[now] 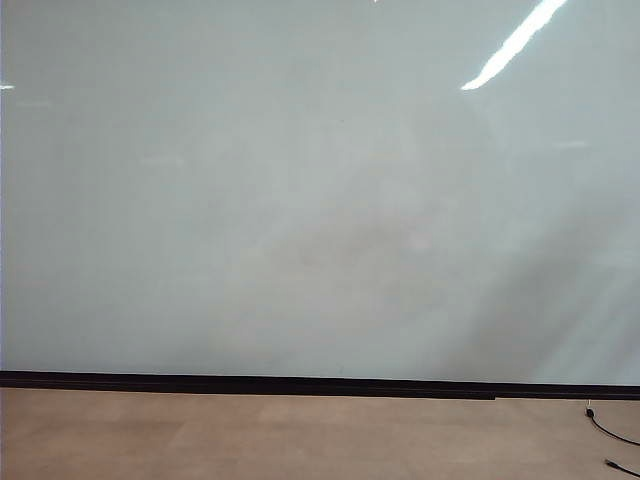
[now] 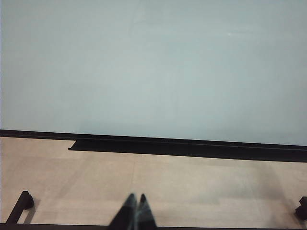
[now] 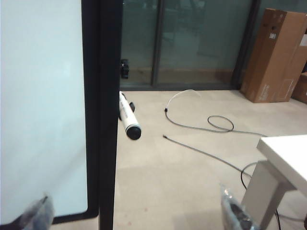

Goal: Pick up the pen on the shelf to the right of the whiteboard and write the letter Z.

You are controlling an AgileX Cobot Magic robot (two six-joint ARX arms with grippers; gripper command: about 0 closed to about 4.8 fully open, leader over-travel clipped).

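Note:
The whiteboard fills the exterior view, pale and glossy, with a black strip along its bottom; no letter Z is in view on it. In the right wrist view its black side frame stands upright, and the pen, white with a black end, juts out just past that frame. I cannot make out the shelf under the pen. My right gripper is open wide and empty, short of the pen, its fingertips straddling the frame. My left gripper is shut and empty above the floor, facing the whiteboard. Neither gripper shows in the exterior view.
Beyond the board's side lie thin cables on the beige floor, a white table corner close to my right fingers, a cardboard box and glass doors. A black cable lies at the floor's right. Black stand feet flank the left gripper.

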